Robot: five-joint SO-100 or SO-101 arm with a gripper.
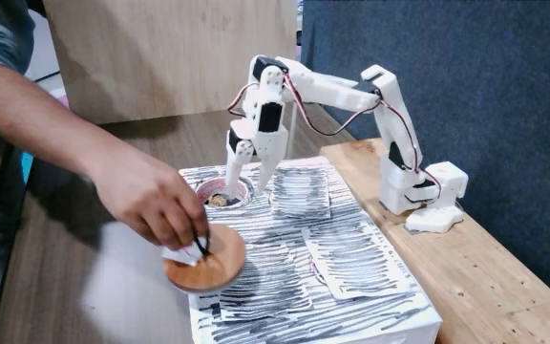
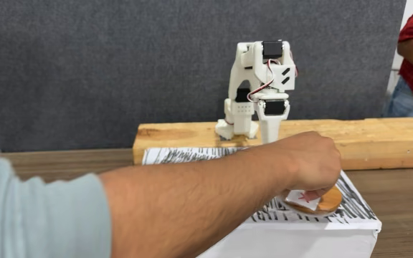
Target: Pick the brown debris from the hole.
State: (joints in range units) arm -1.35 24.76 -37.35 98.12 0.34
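One Pincer Hanging Over the Hole, One Hand Beside It

Standing here, I am watching the white arm bending forward from its base on the pale wooden beam, with the pincer pointing down just above the hole. Its two fingers are standing apart, one on each side of the rim, gripping nothing. The brown debris is lying inside the hole, a small tan lump, rough and irregular, sitting low within a pinkish ring.

Just in front of the hole, toward the camera in that fixed view, a person's hand is pinching the round wooden disc, which is carrying a white label with red marking. The disc is looking smooth, flat and orange-brown, far larger than the lump.

The hole is set in a box top covered with paper scribbled in dense black strokes, busy and matte against the plain woodgrain surface around it.

To my eye the step in hand is the descent. Doing it well would mean dropping straight down with the fingers staying wide, straddling the lump rather than the rim, then closing gently, since a crumbly piece could be splitting or slipping. The hand is close, so a slow approach seems wise.
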